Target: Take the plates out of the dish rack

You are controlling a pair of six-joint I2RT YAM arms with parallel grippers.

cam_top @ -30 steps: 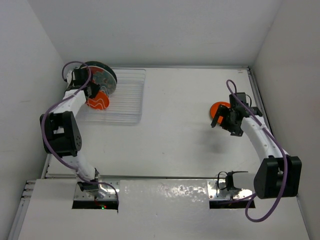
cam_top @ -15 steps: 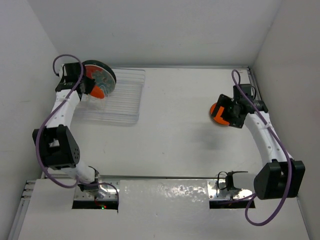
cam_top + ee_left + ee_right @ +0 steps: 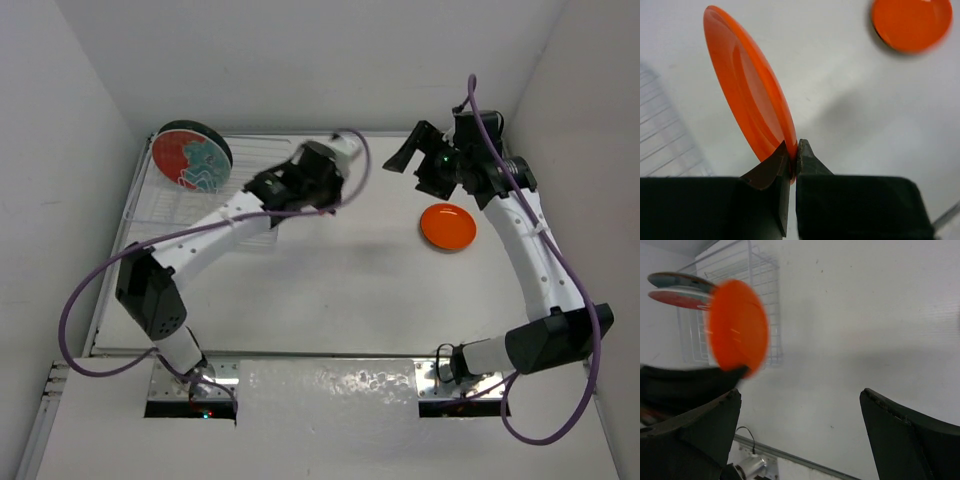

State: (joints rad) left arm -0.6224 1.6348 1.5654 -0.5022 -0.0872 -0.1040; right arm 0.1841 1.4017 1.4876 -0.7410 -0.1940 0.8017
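My left gripper (image 3: 794, 150) is shut on the rim of a small orange plate (image 3: 747, 95) and holds it on edge above the table's middle. In the top view the left gripper (image 3: 320, 182) hides this plate. The right wrist view shows the plate (image 3: 737, 330) too. My right gripper (image 3: 415, 163) is open and empty at the back right, its jaws (image 3: 800, 395) wide apart. A second small plate (image 3: 447, 226), orange on the side that shows, lies flat on the table; no yellow-gold pattern shows. The red and teal plate (image 3: 190, 158) and the dark teal plate (image 3: 677, 279) stand in the dish rack (image 3: 250, 190).
White walls close the table at the left, back and right. The rack's wires (image 3: 665, 135) show at the lower left of the left wrist view. A metal rail (image 3: 790, 456) runs along the table's near edge.
My left gripper lifted the orange plate out of the rack and swung right to the table's middle. My right gripper rose from over the orange plate on the table and moved back, open.
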